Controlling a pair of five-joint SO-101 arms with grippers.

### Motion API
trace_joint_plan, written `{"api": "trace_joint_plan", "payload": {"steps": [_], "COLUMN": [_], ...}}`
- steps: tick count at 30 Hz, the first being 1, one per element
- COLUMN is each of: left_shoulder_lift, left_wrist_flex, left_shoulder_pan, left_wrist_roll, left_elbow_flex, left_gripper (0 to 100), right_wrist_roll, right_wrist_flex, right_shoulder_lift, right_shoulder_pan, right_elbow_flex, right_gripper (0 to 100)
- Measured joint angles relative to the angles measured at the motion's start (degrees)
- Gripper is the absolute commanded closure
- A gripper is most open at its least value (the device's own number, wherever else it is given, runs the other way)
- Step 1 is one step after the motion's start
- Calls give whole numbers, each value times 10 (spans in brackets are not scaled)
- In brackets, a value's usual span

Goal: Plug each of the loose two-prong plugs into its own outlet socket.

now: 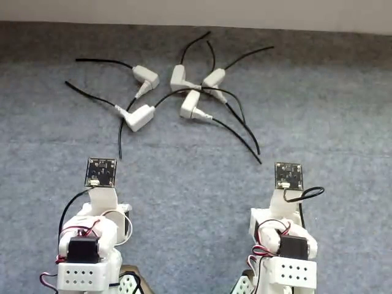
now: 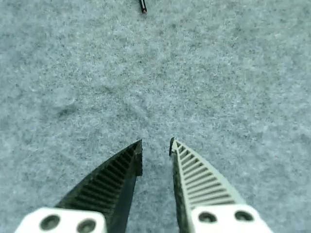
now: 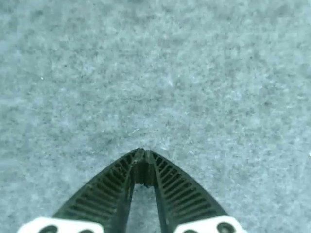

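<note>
- Five white pcs, each a plug joined to a socket, lie at the far side of the grey mat (image 1: 196, 196), each w/ a black cord (image 1: 239, 125) from either end. Can't tell plugs from sockets from the high view.
- On the left arm's side: far-left pc (image 1: 146, 76) and near-left pc (image 1: 136, 116), close together but apart.
- Toward the middle: two far pcs (image 1: 177, 77) side by side, w/ the fifth pc just nearer than them. Their cords cross over each other.
- Left arm (image 1: 92, 239) and right arm (image 1: 285, 242) sit at the near edge, well apart from all pcs.
- Left gripper (image 2: 155, 145): released, tips slightly parted, nothing between them. It's over bare mat, w/ one cord end (image 2: 143, 6) lying ahead of it.
- Right gripper (image 3: 145, 154): clenched, tips pressed together, grasping nothing, over bare mat.
</note>
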Motion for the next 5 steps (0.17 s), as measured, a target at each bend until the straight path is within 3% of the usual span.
{"api": "trace_joint_plan", "payload": {"steps": [5], "left_shoulder_lift": [0], "left_wrist_flex": [0], "left_shoulder_pan": [0], "left_wrist_roll": [0], "left_elbow_flex": [0], "left_gripper": [892], "right_wrist_roll": [0], "right_wrist_flex": [0], "right_shoulder_lift": [0], "right_shoulder_pan": [0], "right_elbow_flex": [0], "right_gripper": [990]}}
